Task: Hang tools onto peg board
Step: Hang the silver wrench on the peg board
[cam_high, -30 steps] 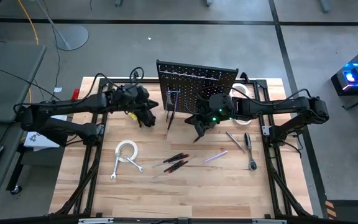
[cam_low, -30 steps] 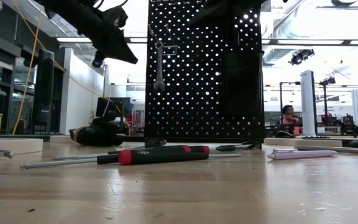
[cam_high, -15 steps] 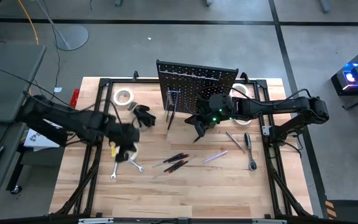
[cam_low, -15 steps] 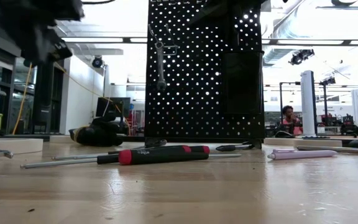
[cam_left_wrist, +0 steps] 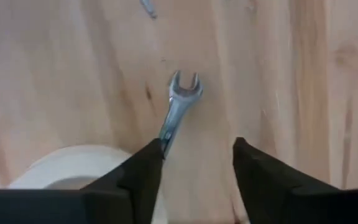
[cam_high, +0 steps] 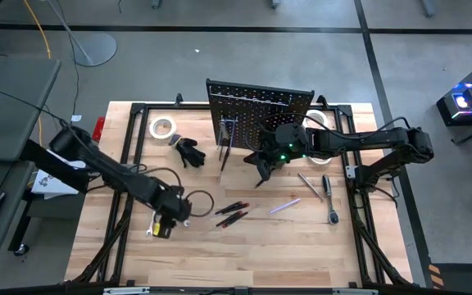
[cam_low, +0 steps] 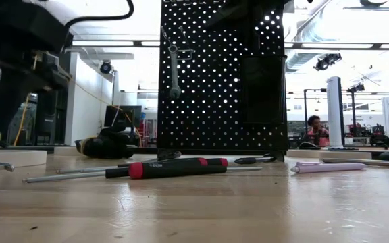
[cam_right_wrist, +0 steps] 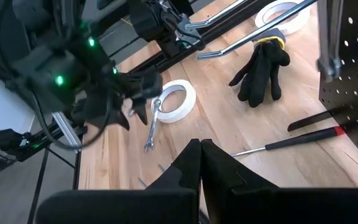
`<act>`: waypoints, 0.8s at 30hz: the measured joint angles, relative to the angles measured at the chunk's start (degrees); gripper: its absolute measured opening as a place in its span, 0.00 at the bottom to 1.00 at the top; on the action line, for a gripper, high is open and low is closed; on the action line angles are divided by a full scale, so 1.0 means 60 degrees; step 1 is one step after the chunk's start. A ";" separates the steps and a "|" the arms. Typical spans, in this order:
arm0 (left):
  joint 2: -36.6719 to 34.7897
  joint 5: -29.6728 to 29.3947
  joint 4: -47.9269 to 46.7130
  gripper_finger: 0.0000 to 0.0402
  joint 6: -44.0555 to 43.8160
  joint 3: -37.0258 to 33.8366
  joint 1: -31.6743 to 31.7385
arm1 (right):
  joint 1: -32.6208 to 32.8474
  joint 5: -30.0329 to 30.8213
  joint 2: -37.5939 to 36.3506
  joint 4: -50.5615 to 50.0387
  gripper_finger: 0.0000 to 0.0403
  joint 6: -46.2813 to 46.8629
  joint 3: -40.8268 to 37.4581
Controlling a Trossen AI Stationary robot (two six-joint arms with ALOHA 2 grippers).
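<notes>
the left gripper's (cam_left_wrist: 194,165) fingers (cam_left_wrist: 138,177) stand spread, holding nothing, with a silver wrench (cam_left_wrist: 179,112) lying on the table (cam_left_wrist: 278,81) in the gap just ahead of them and a white tape roll (cam_left_wrist: 67,168) beside it. a second ago this arm was up by the peg board (cam_high: 259,111), where a wrench (cam_low: 173,67) now hangs on a hook; it has since swung down and across to the near-left of the table, above the wrench and tape. that reads as one tool hung and the next pick begun, most likely the wrench. the right gripper (cam_right_wrist: 199,163) has not moved: it waits in front of the board, fingers pressed together and empty. screwdrivers (cam_high: 232,211), a purple tool (cam_high: 283,206) and a ratchet (cam_high: 329,199) lie unhung on the table.
</notes>
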 joint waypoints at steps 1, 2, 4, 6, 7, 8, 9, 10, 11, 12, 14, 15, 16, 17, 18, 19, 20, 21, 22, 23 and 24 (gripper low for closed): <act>0.0203 -0.0031 0.0052 0.50 0.0019 0.0000 -0.0057 | 0.0000 0.0000 0.0000 -0.0005 0.00 -0.0034 0.0000; 0.0397 -0.0138 0.0043 0.52 0.0073 0.0000 -0.0087 | 0.0002 -0.0004 0.0000 -0.0015 0.00 -0.0060 0.0000; 0.0719 -0.0546 -0.0022 0.54 0.0023 -0.0003 -0.0121 | 0.0002 0.0000 0.0000 -0.0025 0.00 -0.0066 0.0000; 0.0861 -0.0924 -0.0010 0.55 -0.0041 -0.0001 -0.0061 | 0.0000 -0.0004 0.0000 -0.0039 0.00 -0.0066 0.0000; 0.0874 -0.1086 -0.0009 0.55 -0.0054 0.0000 -0.0011 | -0.0001 -0.0003 0.0000 -0.0053 0.00 -0.0066 0.0000; 0.0885 -0.1193 -0.0006 0.55 -0.0062 0.0000 0.0029 | -0.0001 -0.0013 0.0000 -0.0070 0.00 -0.0066 0.0000; 0.0895 -0.1242 0.0011 0.55 -0.0060 0.0000 0.0071 | -0.0001 -0.0062 0.0000 -0.0085 0.00 -0.0066 0.0000; 0.0901 -0.1237 0.0017 0.55 -0.0050 0.0000 0.0113 | -0.0001 -0.0085 0.0000 -0.0087 0.00 -0.0087 0.0000; 0.0901 -0.1218 0.0017 0.53 0.0004 0.0000 0.0123 | -0.0001 -0.0111 0.0000 -0.0087 0.00 -0.0140 0.0000; 0.0901 -0.1149 0.0020 0.52 0.0122 0.0000 0.0123 | -0.0001 -0.0127 0.0000 -0.0087 0.00 -0.0179 0.0000; 0.0966 -0.0993 0.0025 0.47 0.0352 0.0000 0.0121 | 0.0002 -0.0149 0.0000 -0.0105 0.00 -0.0193 0.0000; 0.0976 -0.0879 0.0032 0.43 0.0460 0.0000 0.0119 | 0.0002 -0.0149 0.0000 -0.0122 0.00 -0.0200 0.0000; 0.0975 -0.0760 0.0083 0.39 0.0518 0.0000 0.0119 | 0.0001 -0.0149 0.0000 -0.0134 0.00 -0.0204 0.0000; 0.0967 -0.0719 0.0163 0.35 0.0534 0.0000 0.0119 | 0.0002 -0.0149 0.0000 -0.0135 0.00 -0.0206 0.0000; 0.0967 -0.0682 0.0220 0.31 0.0537 0.0000 0.0119 | 0.0000 -0.0149 0.0000 -0.0136 0.00 -0.0208 0.0000; 0.0975 -0.0659 0.0273 0.27 0.0542 0.0000 0.0119 | 0.0002 -0.0149 0.0000 -0.0152 0.00 -0.0208 0.0003; 0.0992 -0.0659 0.0366 0.24 0.0636 0.0000 0.0119 | 0.0002 -0.0149 0.0000 -0.0173 0.00 -0.0208 0.0000; 0.1035 -0.0627 0.0480 0.21 0.0795 0.0000 0.0115 | 0.0002 -0.0149 0.0000 -0.0198 0.00 -0.0212 0.0000; 0.1086 -0.0542 0.0552 0.19 0.1009 0.0000 0.0112 | 0.0002 -0.0149 0.0000 -0.0221 0.00 -0.0218 0.0000; 0.1136 -0.0461 0.0611 0.18 0.1199 0.0000 0.0113 | 0.0002 -0.0149 0.0000 -0.0274 0.00 -0.0222 0.0000; 0.1163 -0.0374 0.0670 0.17 0.1335 0.0000 0.0114 | 0.0001 -0.0149 0.0000 -0.0323 0.00 -0.0226 0.0000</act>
